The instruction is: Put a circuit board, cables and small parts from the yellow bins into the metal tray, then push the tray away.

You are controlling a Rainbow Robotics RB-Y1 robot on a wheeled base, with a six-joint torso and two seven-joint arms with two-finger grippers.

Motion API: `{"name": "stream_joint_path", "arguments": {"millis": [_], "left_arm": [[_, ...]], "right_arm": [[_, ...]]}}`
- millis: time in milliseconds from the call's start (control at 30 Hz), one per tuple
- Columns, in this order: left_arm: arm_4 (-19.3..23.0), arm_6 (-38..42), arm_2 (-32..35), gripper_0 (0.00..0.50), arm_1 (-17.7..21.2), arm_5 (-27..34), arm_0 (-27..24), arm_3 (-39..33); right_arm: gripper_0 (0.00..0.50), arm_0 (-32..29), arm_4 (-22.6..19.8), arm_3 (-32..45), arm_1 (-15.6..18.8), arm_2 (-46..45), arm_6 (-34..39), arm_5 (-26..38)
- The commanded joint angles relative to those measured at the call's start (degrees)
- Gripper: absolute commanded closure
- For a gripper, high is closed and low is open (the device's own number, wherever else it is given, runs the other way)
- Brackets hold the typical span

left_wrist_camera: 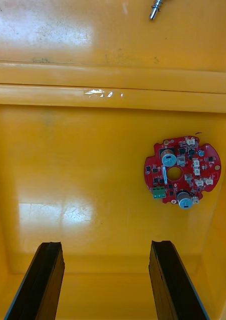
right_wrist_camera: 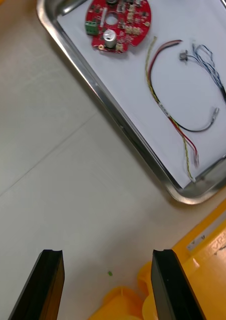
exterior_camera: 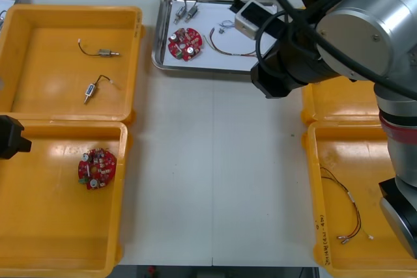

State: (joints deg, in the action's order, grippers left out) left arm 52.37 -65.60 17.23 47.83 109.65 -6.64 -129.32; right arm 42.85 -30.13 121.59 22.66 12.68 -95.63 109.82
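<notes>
Loading looks finished. The metal tray (exterior_camera: 202, 70) at the far edge of the counter (exterior_camera: 215, 174) holds a red circuit board (exterior_camera: 185, 43), a red and yellow cable (right_wrist_camera: 162, 106), a blue and white cable (right_wrist_camera: 205, 62) and small metal parts (exterior_camera: 184, 11). Judging by that, only pushing the tray away is left. The right arm (exterior_camera: 365, 37) reaches over the tray's near right corner, and the right jaws stand apart and empty above bare counter just beside the rim. The left arm (exterior_camera: 10, 136) waits over the near left yellow bin (exterior_camera: 52, 219), the left jaws apart above bare bin floor, to the left of a spare board (left_wrist_camera: 182, 170).
</notes>
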Motion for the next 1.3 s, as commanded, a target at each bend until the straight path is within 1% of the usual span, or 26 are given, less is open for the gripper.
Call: {"name": "stream_joint_path", "arguments": {"millis": [33, 133, 200, 300, 433, 667, 700, 833, 900, 1100, 1300], "left_arm": [[0.46, -4.72, 1.75, 0.0, 2.45, 0.35, 0.93, -1.64], [0.46, -4.72, 1.75, 0.0, 2.45, 0.35, 0.93, -1.64], [0.46, -4.72, 1.75, 0.0, 2.45, 0.35, 0.93, -1.64], [0.46, -4.72, 1.75, 0.0, 2.45, 0.35, 0.93, -1.64], [0.46, -4.72, 1.75, 0.0, 2.45, 0.35, 0.93, -1.64], [0.46, -4.72, 1.75, 0.0, 2.45, 0.35, 0.93, -1.64], [0.46, -4.72, 1.75, 0.0, 2.45, 0.35, 0.93, -1.64], [0.46, -4.72, 1.75, 0.0, 2.45, 0.35, 0.93, -1.64], [0.46, -4.72, 1.75, 0.0, 2.45, 0.35, 0.93, -1.64], [0.46, -4.72, 1.75, 0.0, 2.45, 0.35, 0.93, -1.64], [0.46, -4.72, 1.75, 0.0, 2.45, 0.35, 0.93, -1.64]], "right_arm": [[0.0, -3.83, -1.43, 5.06, 5.29, -4.42, 3.88, 0.18], [0.0, -7.08, -3.27, 5.76, 7.22, -8.2, 6.69, 0.18], [0.0, -9.54, -5.21, 5.67, 8.63, -12.33, 8.45, 0.18], [0.0, -12.71, -7.32, 5.67, 10.38, -17.78, 9.33, 0.18], [0.0, -17.19, -8.11, 5.67, 12.58, -23.58, 9.5, 0.18], [0.0, -24.49, -9.43, 5.67, 15.22, -31.23, 9.06, 0.18], [0.0, -25.54, -10.22, 5.67, 15.66, -32.37, 8.97, 0.18], [0.0, -28.88, -12.68, 5.06, 16.18, -35.97, 9.15, 0.18], [0.0, -29.85, -13.2, 4.44, 16.1, -36.85, 9.33, 0.18], [0.0, -31.6, -12.94, 2.42, 16.1, -37.38, 9.68, 0.18], [0.0, -31.78, -12.85, 0.23, 15.66, -37.99, 9.85, 0.18]]}}
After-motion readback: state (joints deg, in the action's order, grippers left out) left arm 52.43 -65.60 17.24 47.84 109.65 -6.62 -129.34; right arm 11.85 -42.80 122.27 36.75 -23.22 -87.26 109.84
